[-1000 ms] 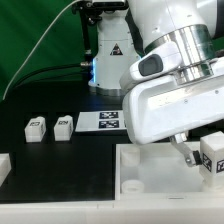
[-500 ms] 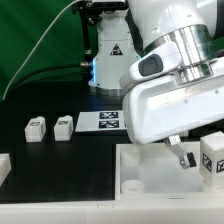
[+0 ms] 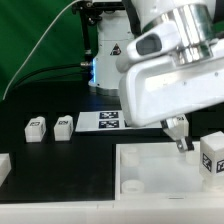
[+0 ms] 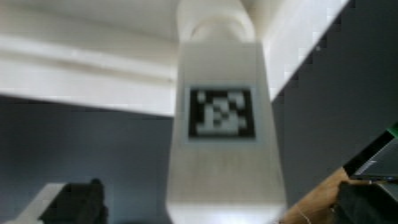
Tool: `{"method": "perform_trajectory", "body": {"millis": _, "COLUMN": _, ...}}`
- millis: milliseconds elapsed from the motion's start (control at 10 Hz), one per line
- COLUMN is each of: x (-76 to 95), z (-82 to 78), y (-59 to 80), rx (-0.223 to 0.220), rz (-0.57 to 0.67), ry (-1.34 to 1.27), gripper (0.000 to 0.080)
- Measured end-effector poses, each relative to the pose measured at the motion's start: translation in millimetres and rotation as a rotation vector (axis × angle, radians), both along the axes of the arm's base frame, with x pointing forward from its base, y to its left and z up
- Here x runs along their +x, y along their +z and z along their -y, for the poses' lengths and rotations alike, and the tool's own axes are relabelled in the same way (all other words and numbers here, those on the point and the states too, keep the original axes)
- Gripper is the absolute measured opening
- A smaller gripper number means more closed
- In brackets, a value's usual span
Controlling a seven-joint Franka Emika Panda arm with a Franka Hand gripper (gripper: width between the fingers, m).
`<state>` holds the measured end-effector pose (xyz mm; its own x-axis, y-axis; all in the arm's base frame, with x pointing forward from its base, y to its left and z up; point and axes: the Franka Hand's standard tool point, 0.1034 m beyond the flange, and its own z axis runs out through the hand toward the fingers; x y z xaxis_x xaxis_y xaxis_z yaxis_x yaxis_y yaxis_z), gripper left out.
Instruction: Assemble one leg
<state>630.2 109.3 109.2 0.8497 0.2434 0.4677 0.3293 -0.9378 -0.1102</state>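
My gripper hangs over the far edge of the large white tray. In the wrist view the gripper is open. Its dark fingers stand far apart. A white leg with a square tag runs between them, with a gap on each side. In the exterior view a tagged leg stands on the tray to the exterior view's right of the fingers. Two more legs lie on the black table at the exterior view's left.
The marker board lies on the table behind the tray. A white part shows at the left edge of the exterior view. The robot base and a green backdrop stand behind.
The arm has risen, so the fingers now hang higher above the tray's far edge. The leg on the tray and the two legs on the table stay put.
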Motion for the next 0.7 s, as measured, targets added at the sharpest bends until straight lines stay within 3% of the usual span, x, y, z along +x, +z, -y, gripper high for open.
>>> {"method": "perform_trajectory", "body": {"millis": 200, "x": 16.6, "z": -2.2, "y": 13.3, "rx": 0.006, "rz": -0.033, "ry": 0.012, "gripper": 0.0649}}
{"method": "perform_trajectory", "body": {"millis": 300, "x": 17.5, "z": -2.2, "y": 11.3, "rx": 0.005, "rz": -0.078, "ry": 0.025, "gripper": 0.0649}}
{"method": "perform_trajectory", "body": {"millis": 400, "x": 8.5, "z": -4.8, "y": 4.3, "rx": 0.002, "rz": -0.246, "ry": 0.039, "gripper": 0.0649}}
{"method": "perform_trajectory", "body": {"millis": 600, "x": 3.1, "z": -2.8, "y": -7.4, "rx": -0.012, "rz": -0.381, "ry": 0.067, "gripper": 0.0649}}
{"method": "perform_trajectory", "body": {"millis": 700, "x": -11.4, "z": -4.3, "y": -13.0, "rx": -0.018, "rz": -0.486, "ry": 0.092, "gripper": 0.0649}}
